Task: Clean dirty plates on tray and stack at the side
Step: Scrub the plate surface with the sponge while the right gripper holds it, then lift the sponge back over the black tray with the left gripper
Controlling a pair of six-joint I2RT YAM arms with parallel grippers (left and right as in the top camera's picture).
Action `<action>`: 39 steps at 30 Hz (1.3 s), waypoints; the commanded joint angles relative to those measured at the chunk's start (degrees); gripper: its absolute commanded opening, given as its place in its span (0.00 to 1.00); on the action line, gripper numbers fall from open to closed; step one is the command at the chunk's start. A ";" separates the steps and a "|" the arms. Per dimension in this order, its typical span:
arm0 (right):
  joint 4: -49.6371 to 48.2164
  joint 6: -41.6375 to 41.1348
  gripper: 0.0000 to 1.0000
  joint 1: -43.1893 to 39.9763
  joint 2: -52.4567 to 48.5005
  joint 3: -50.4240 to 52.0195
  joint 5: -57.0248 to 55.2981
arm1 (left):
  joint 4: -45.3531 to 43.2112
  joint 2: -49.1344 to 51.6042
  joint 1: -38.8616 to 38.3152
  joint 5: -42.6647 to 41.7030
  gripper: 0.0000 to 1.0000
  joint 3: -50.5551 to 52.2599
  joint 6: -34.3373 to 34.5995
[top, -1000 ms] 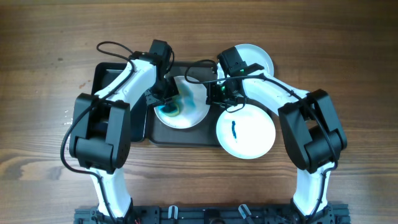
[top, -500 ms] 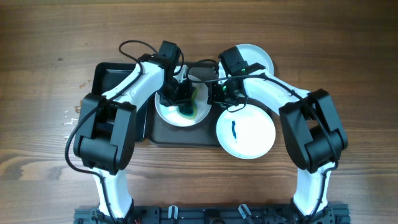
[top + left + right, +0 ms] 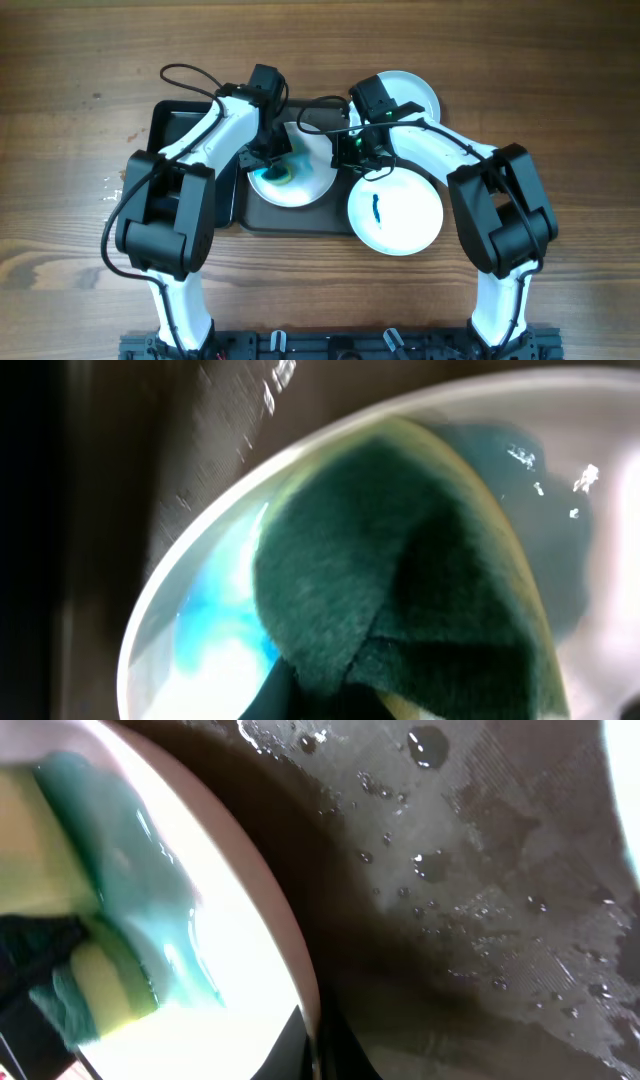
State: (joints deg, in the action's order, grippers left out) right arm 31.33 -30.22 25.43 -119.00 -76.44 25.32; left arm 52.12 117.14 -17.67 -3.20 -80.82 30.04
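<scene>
One white plate lies on the dark grey-brown tray with a blue smear at its left. My left gripper is shut on a green and yellow sponge and presses it on that plate, next to the blue smear. My right gripper is shut on the plate's right rim, fingers pinching it. A second plate with a blue streak sits at the tray's right edge. A third plate lies at the back right, partly under my right arm.
A smaller black tray lies against the big tray's left side, partly under my left arm. The big tray's floor is wet with droplets. Bare wooden table surrounds everything.
My left gripper swept the sponge right across the plate, then back to the plate's left side. The blue smear is spread wider. The right gripper has not moved.
</scene>
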 commanded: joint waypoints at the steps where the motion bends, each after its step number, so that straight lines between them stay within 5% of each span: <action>1: 0.17 -0.37 0.04 -0.81 -0.70 0.07 -0.92 | 2.97 1.16 -2.56 -13.64 0.04 1.33 -12.17; 4: 0.04 -0.42 0.04 -0.81 -0.70 0.07 -0.92 | 1.92 1.16 -4.26 -22.97 0.04 1.33 -16.57; 10: 0.09 -0.37 0.04 -0.81 -0.70 0.07 -0.92 | -2.97 1.16 -3.93 -23.69 0.04 1.33 -14.45; 19: 0.07 -0.33 0.04 -0.81 -0.70 0.07 -0.94 | -9.14 1.14 -0.74 2.05 0.04 1.20 0.17; 28: 0.04 -0.37 0.04 -0.81 -0.70 0.07 -0.94 | 6.69 1.05 0.48 9.70 0.04 -2.67 0.46; 39: 0.11 -0.13 0.04 -0.81 -0.70 0.07 -1.20 | 19.39 -0.44 1.18 -2.78 0.04 -19.23 -8.39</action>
State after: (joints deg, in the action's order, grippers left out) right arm 31.27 -30.35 25.02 -119.00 -76.44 25.26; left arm 70.52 117.51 -17.65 -2.57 -94.78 24.99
